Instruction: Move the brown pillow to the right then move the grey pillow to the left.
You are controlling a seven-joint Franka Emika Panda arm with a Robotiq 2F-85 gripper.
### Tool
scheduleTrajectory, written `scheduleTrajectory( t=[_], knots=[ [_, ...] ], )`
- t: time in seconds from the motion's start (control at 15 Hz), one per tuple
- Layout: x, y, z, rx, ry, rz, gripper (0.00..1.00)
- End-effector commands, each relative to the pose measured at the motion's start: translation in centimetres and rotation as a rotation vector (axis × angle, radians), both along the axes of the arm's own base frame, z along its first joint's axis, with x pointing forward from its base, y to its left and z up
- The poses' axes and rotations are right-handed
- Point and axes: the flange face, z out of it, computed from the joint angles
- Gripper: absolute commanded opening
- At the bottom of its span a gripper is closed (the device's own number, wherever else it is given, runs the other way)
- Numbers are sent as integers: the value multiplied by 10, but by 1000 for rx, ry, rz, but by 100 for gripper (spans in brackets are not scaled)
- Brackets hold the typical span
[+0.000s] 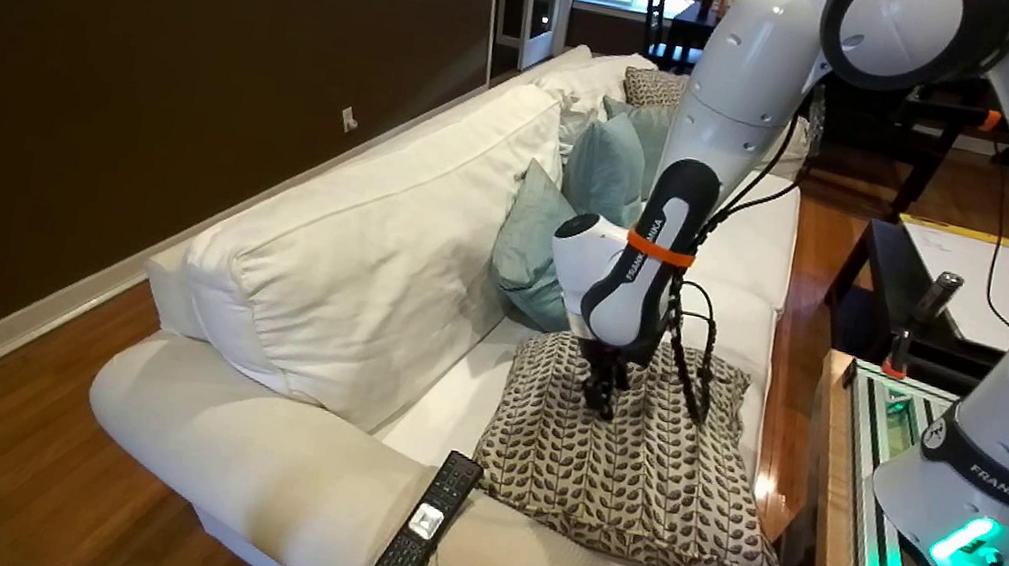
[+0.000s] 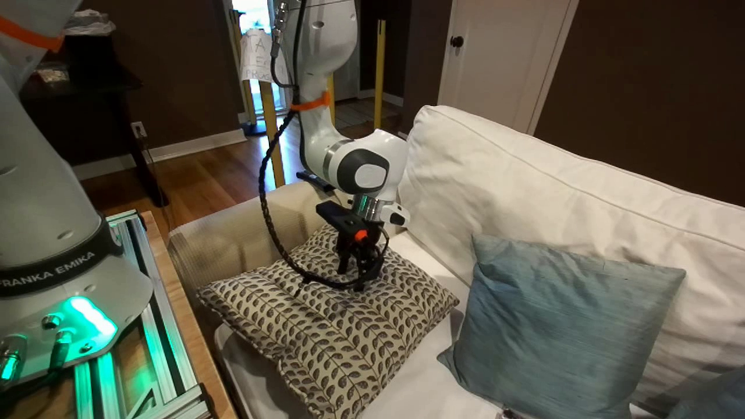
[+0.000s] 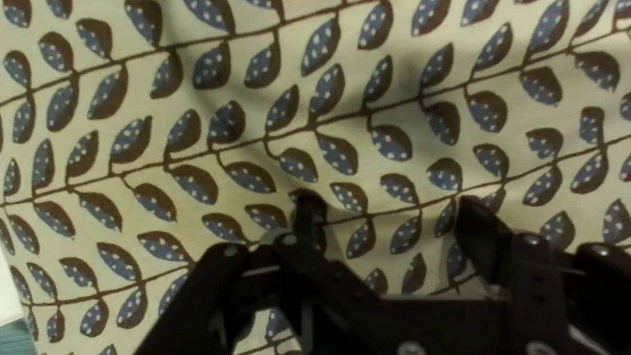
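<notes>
The brown pillow, a square cushion with a brown-and-cream leaf pattern, lies flat on the sofa seat against the near armrest in both exterior views [image 1: 624, 484] [image 2: 343, 331]. It fills most of the wrist view [image 3: 148, 207]. The grey pillow, plain blue-grey, leans on the sofa back beside it in both exterior views [image 1: 527, 236] [image 2: 559, 326]. A similar blue-grey pillow [image 1: 606, 168] stands farther along. My gripper [image 1: 599, 401] [image 2: 355, 273] [image 3: 387, 209] points down at the brown pillow's middle. Its fingers are apart, at or just above the fabric; contact is unclear.
A white sofa back cushion [image 1: 378, 253] rises beside the brown pillow. A black remote [image 1: 423, 528] lies on the armrest [image 1: 256, 446]. The robot's base stands on a wood-edged frame [image 2: 174, 314] next to the sofa. A patterned cushion [image 1: 654, 87] sits at the far end.
</notes>
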Motion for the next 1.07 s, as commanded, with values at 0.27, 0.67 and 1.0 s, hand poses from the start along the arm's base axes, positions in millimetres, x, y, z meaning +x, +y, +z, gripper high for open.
scheduleTrajectory(
  t=[0.27,0.67,1.0],
  knots=[
    [4,1,-17,-10,0,-30,12],
    [7,-9,8,-15,-16,-62,1],
    [18,-57,59,-100,-121,-209,47]
  ],
)
